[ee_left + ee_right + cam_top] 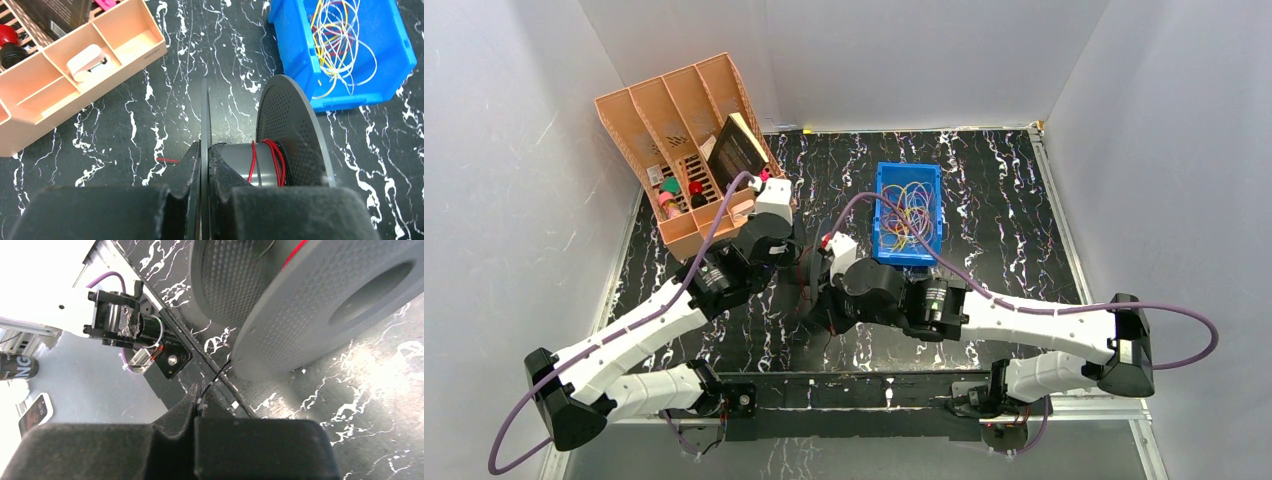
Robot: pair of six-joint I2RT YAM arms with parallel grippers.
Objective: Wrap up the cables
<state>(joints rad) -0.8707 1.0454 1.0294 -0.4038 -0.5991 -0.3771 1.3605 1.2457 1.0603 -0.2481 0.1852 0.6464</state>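
Nearest the left wrist camera, the left pincer [204, 156] was pressed onto the thin near flange [205, 110] of a grey spool [287, 125], holding it on edge above the tabletop [150, 125]. Just beyond its fingers, a red cable [265, 160] made a few turns round the hub [235, 160], and a short red end showed beside the left finger. In the right wrist view, the right pincer [197, 401] was closed, apparently on a dark cable [220, 372] that rose from between its fingers to the spool's rim close above. Farther off, past the spool, the loose cables [335, 40] lay in a yellow, white and orange tangle inside a blue bin [295, 60], well apart from both pincers. A peach organizer [130, 40] stood off to the other side. These cables looked light, limp and springy, so turns would likely loosen unless kept taut. They also seemed thin enough to slip from flat pads and easy to snag in the tangle. The best hold was probably near a free end, pinched squarely between the pads. The stiff spool seemed better gripped by a flange, as here, which left the hub free for winding.
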